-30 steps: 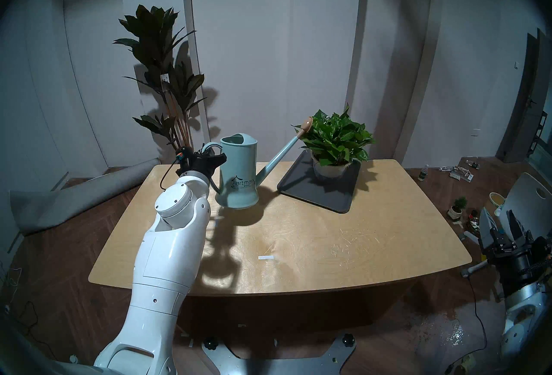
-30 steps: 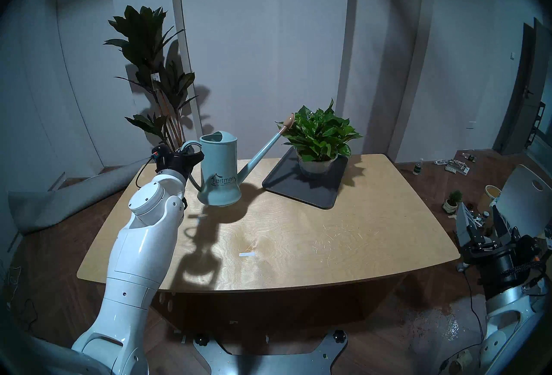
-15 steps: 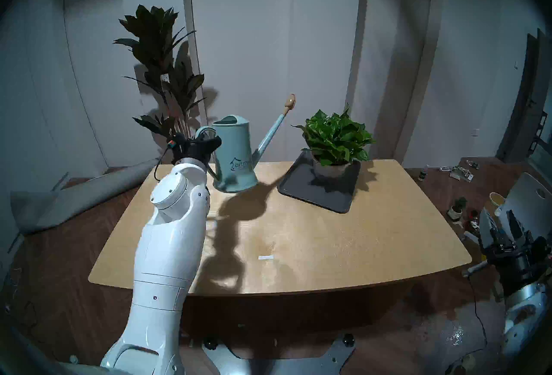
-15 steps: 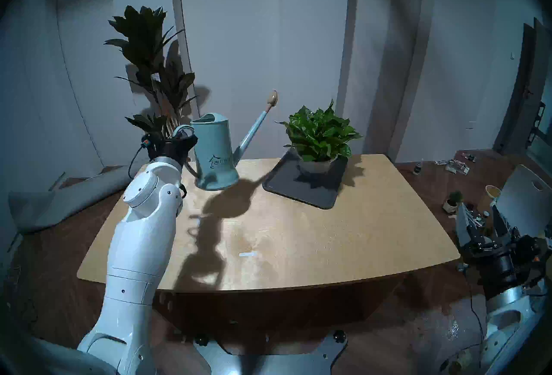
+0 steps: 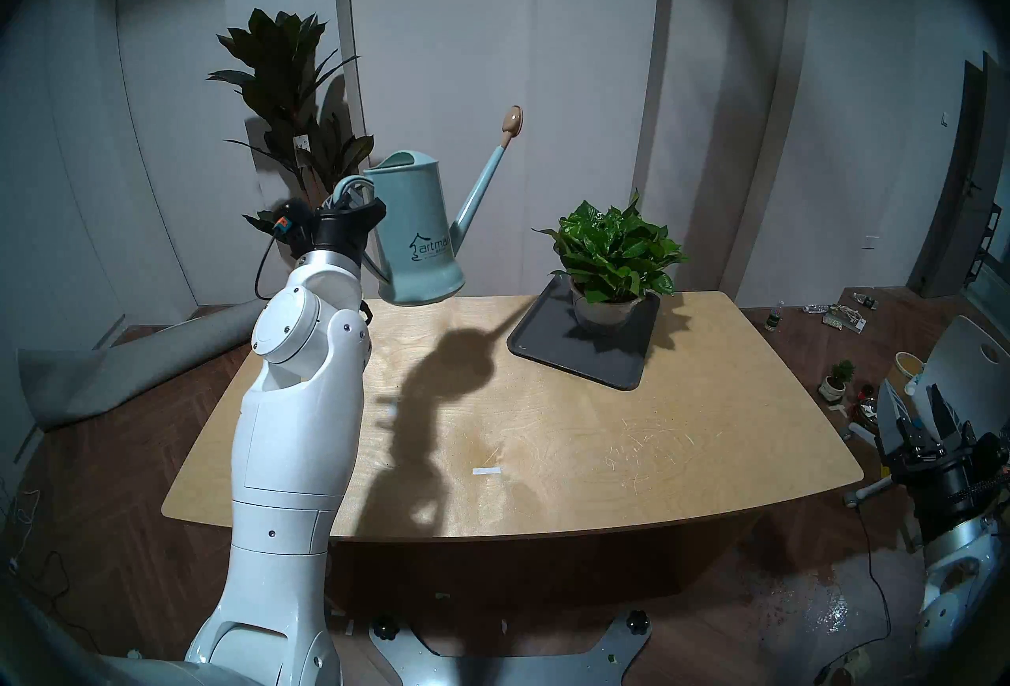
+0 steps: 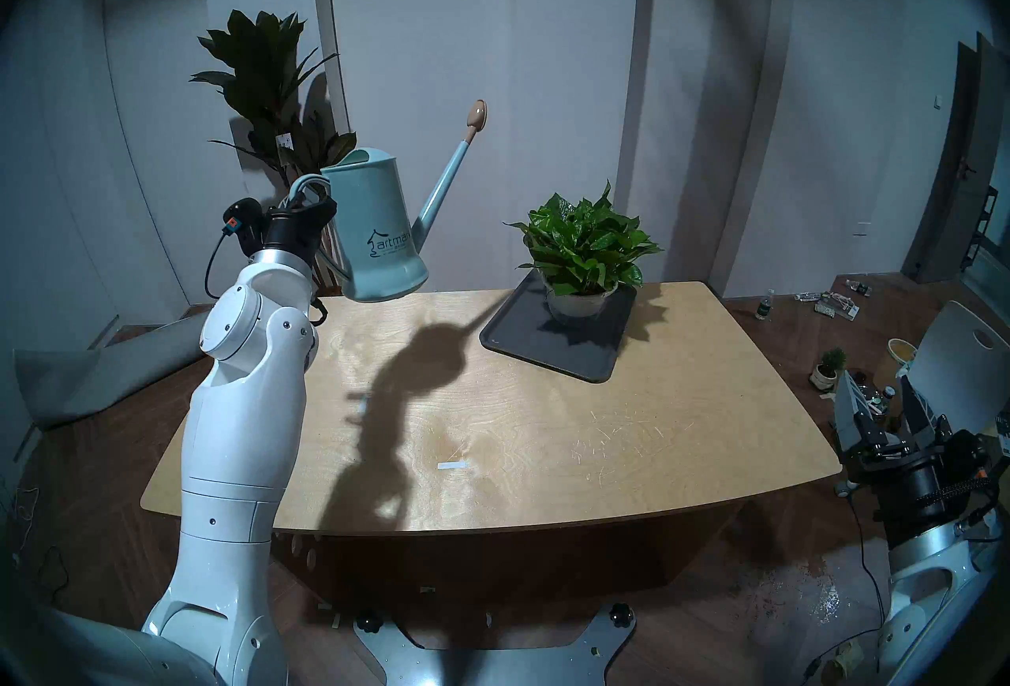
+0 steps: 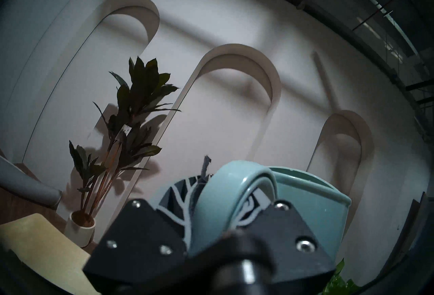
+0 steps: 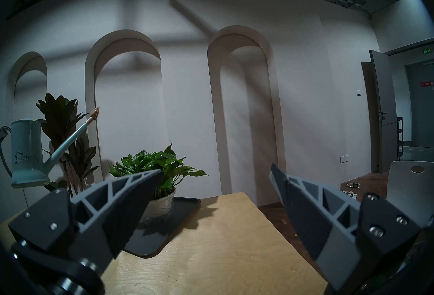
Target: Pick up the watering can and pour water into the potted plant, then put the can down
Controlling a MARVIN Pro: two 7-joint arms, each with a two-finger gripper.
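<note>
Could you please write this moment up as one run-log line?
phase: lift | left gripper: shut on watering can handle, can airborne | spout: raised, short of potted plant | right gripper: open, idle

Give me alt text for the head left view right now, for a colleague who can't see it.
The left tool holds a pale teal watering can by its handle, clear above the wooden table, spout tip raised. To its right a leafy green potted plant stands on a dark tray. The right tool waits open at the table's right.
</note>
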